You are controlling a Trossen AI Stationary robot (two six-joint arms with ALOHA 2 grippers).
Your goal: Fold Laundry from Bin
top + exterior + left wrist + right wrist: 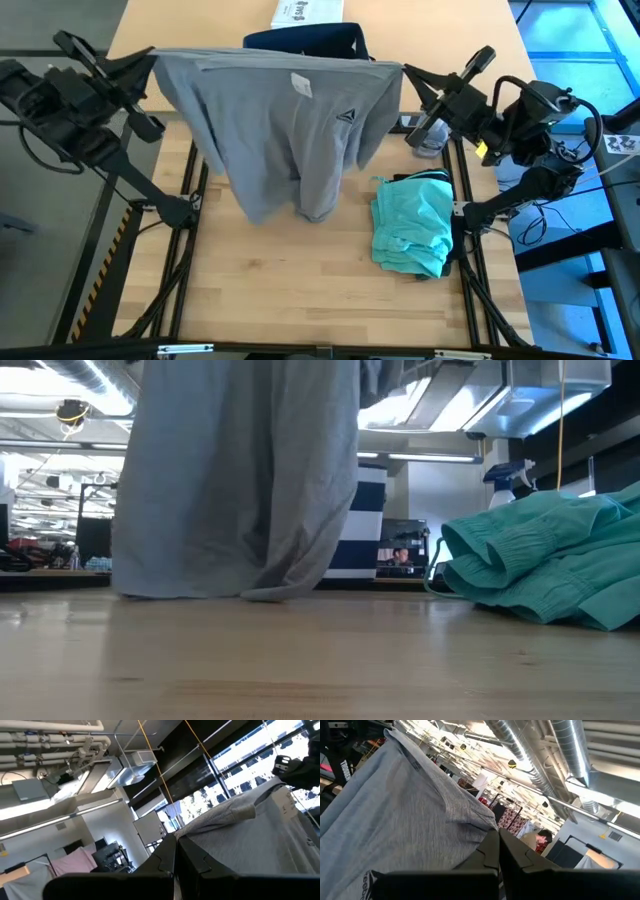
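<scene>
Two grippers hold a grey T-shirt (285, 125) stretched between them above the table (300, 290). The left gripper (150, 58) is clamped on the shirt's one upper corner at the far left of the table, and the right gripper (408, 72) is clamped on the other upper corner at the far right, so the top edge runs nearly straight from one to the other. In each wrist view the dark fingers (172, 852) are pressed together on grey cloth, and so are those of the right arm (496, 847).

The shirt hangs down in loose folds, with a small dark logo (346, 115) and a white tag (300, 84) showing on it. In the low view its bottom hem (265, 593) touches the tabletop.

Behind the shirt, at the far edge, stands the navy bin (305, 40); its white stripes (365, 520) show in the low view beside the hanging cloth. A white printed box (305, 12) lies just beyond it.

A teal garment (412, 225) lies in a rumpled heap on the right side of the table, apart from the shirt.
</scene>
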